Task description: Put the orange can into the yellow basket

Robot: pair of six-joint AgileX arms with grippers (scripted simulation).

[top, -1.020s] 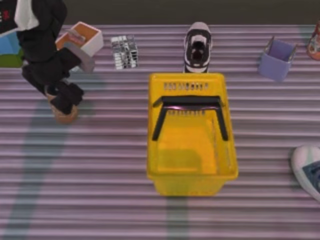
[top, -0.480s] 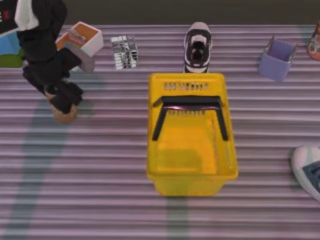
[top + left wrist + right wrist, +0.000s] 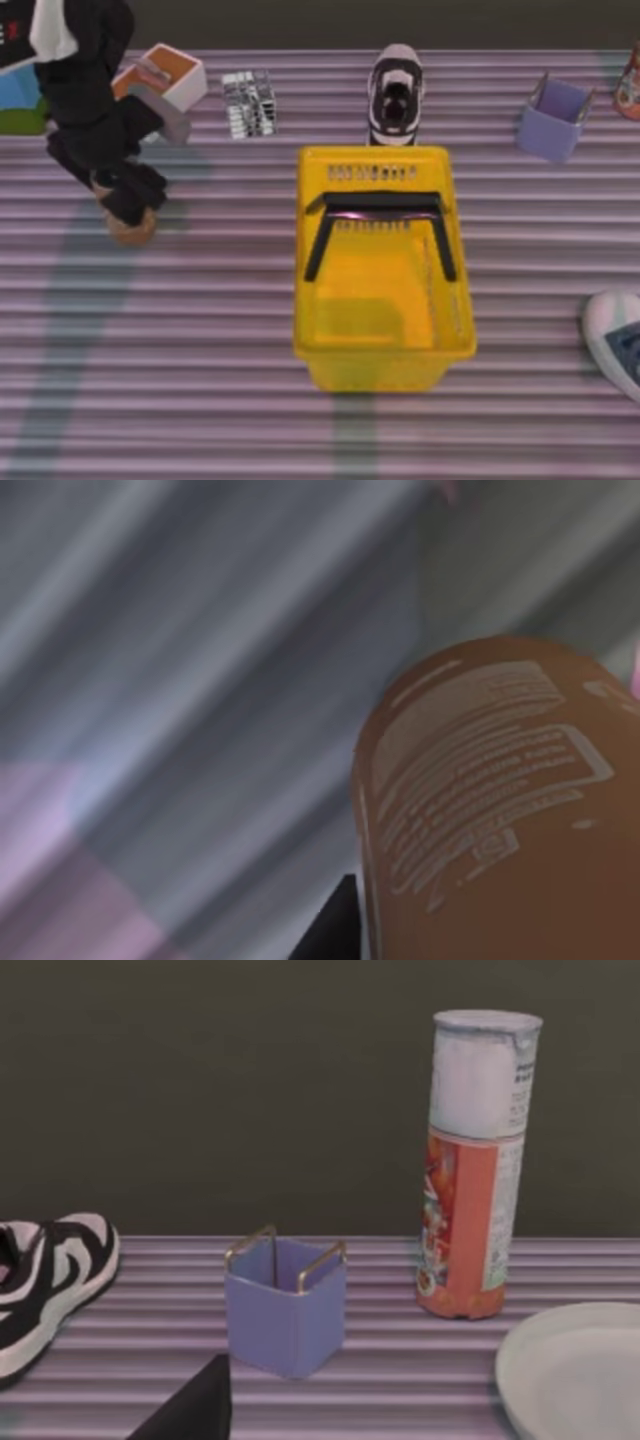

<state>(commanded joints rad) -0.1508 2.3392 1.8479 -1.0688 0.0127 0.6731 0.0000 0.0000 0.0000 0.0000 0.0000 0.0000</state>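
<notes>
The orange can [image 3: 131, 231] stands on the table at the far left, mostly hidden under my left gripper [image 3: 127, 203]. In the left wrist view the can [image 3: 500, 810] fills the space between the jaws, and one dark finger [image 3: 335, 935] lies against its side. The left gripper is shut on the can. The yellow basket [image 3: 384, 360] sits in the middle of the table, to the right of the can, with its black handles [image 3: 380, 205] folded across its far half. My right gripper [image 3: 300, 1430] is parked off the top view's right edge, open, with one finger [image 3: 195, 1410] showing.
A white box with an orange top [image 3: 165, 75] and a small metal rack [image 3: 248, 103] stand behind the can. A black-and-white shoe [image 3: 396, 92] lies behind the basket. At the back right are a lavender box [image 3: 553, 118] and a tall tube can [image 3: 478, 1160]. A white plate [image 3: 575, 1370] lies near the right gripper.
The left gripper has shifted very slightly toward the far edge over the can. Nothing else has moved.
</notes>
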